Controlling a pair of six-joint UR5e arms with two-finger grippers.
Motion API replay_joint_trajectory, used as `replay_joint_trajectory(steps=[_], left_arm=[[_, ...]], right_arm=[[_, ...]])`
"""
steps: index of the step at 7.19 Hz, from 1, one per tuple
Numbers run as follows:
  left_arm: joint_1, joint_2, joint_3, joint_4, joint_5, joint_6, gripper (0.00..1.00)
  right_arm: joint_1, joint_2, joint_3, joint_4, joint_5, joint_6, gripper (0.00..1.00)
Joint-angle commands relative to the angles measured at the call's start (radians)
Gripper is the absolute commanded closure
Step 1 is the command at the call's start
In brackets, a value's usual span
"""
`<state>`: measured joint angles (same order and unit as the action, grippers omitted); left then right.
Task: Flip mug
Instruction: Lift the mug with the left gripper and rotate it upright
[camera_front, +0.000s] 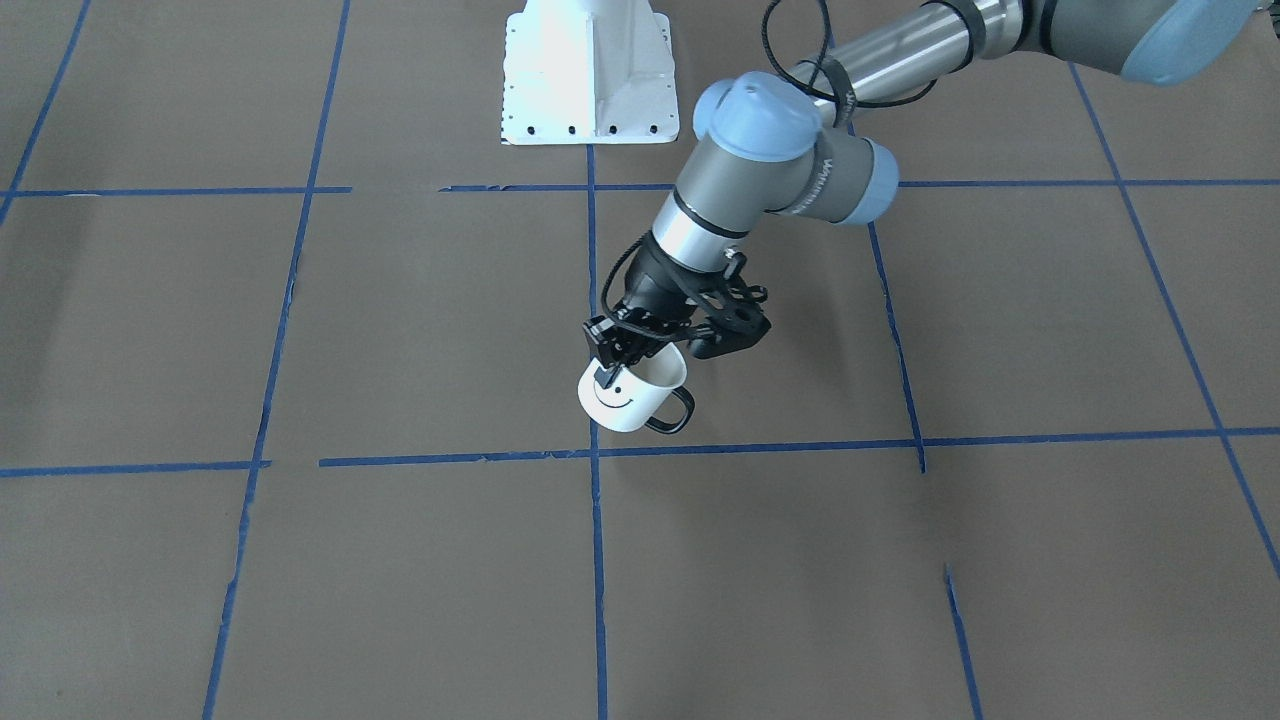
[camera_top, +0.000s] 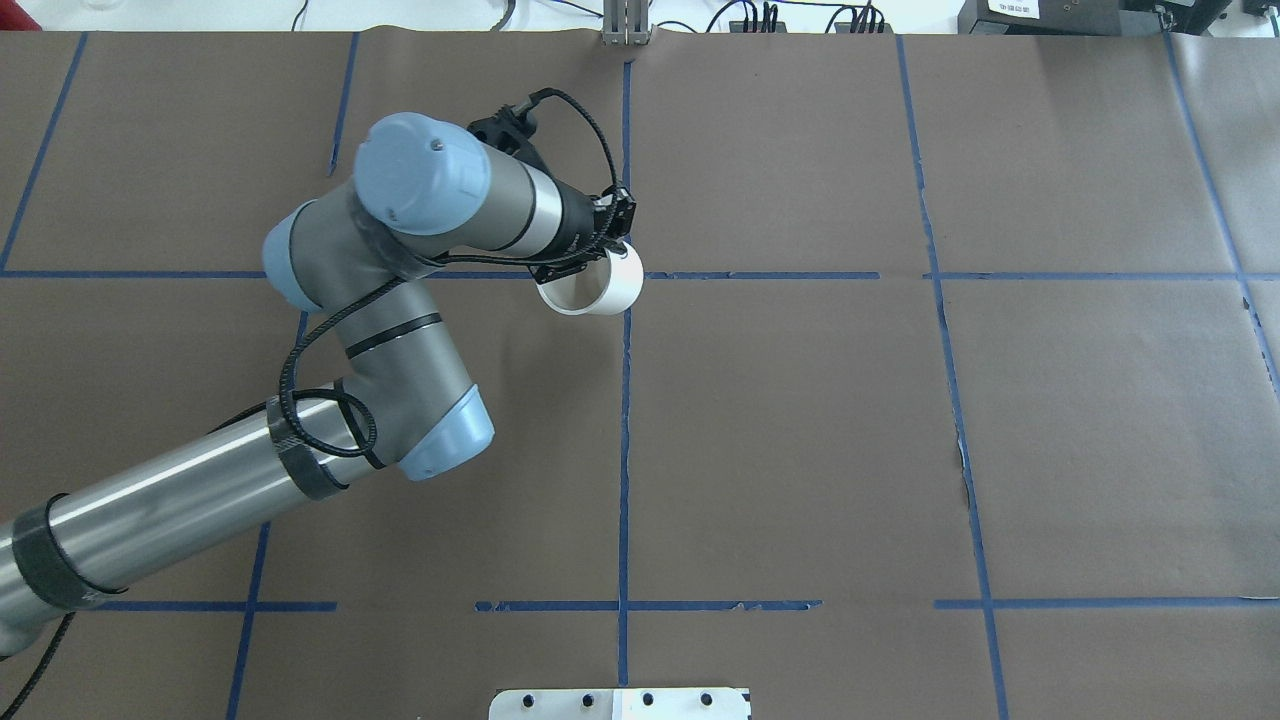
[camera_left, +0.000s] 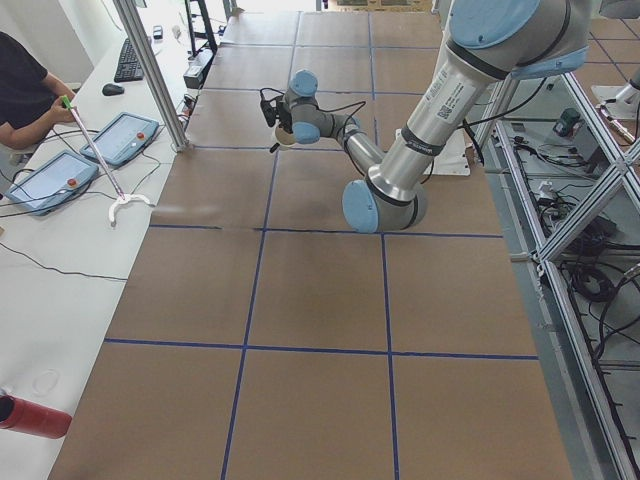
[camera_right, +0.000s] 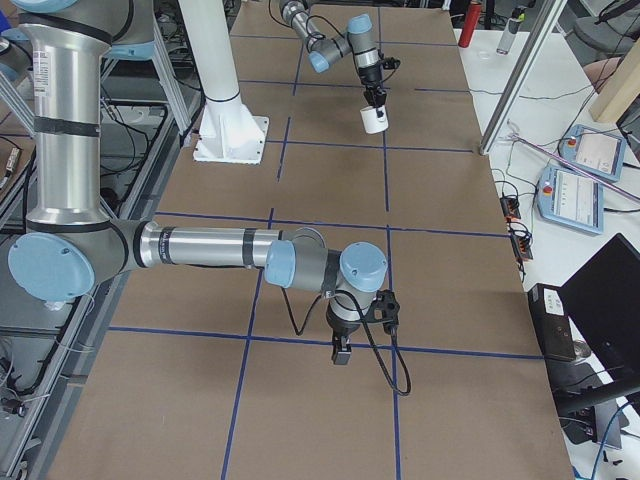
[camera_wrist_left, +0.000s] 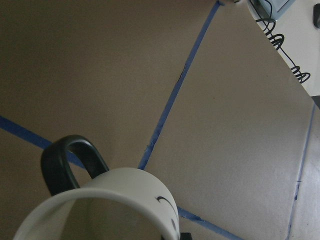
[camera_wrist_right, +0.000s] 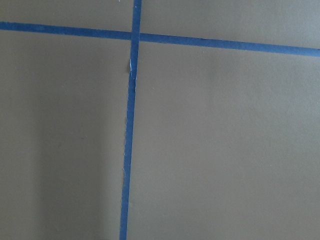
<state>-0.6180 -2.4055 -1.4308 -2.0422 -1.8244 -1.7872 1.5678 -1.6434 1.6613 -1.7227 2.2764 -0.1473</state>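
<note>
The mug (camera_front: 632, 392) carries 1 mark, a black smiley face (camera_front: 615, 398) on its white side. Lettering (camera_front: 828, 165) runs along the left arm's wrist joint, too small to read.

The mug is out in front of the white pedestal (camera_front: 590, 75), on the operators' side of it and roughly in line with it. It sits over the blue tape (camera_front: 597, 560) line that runs away from the pedestal across the brown bench (camera_front: 400, 330). The mug is tilted, with its mouth turned up and back toward the pedestal and its base toward the operators. Its dark loop handle (camera_front: 676, 415) sits low on the robot's left side. The base is clear of the bench.

The left tool (camera_front: 614, 368) pinches the mug's rim: 1 finger lies on the outer wall just above the face, the other reaches inside the mouth. In the left wrist view the cream inside shows plain wall only.

The right tool (camera_right: 341, 352) hangs well above the bench, well apart from the pedestal, toward the robot's right. Whether its 2 fingers are spread or pressed together cannot be told. Its wrist view shows only brown paper and 2 crossing tape lines.
</note>
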Motion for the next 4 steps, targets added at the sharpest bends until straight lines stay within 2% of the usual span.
replay_joint_trajectory(steps=[1,3,4], left_arm=[[0.023,-0.197,0.152,0.317,0.004,0.078,1.00],[0.032,-0.221,0.194,0.454,-0.001,0.083,1.00],[0.035,-0.219,0.194,0.485,-0.047,0.083,1.00]], right_arm=[[0.000,0.000,0.000,0.000,0.000,0.000,0.00],[0.000,0.000,0.000,0.000,0.000,0.000,0.00],[0.000,0.000,0.000,0.000,0.000,0.000,0.00]])
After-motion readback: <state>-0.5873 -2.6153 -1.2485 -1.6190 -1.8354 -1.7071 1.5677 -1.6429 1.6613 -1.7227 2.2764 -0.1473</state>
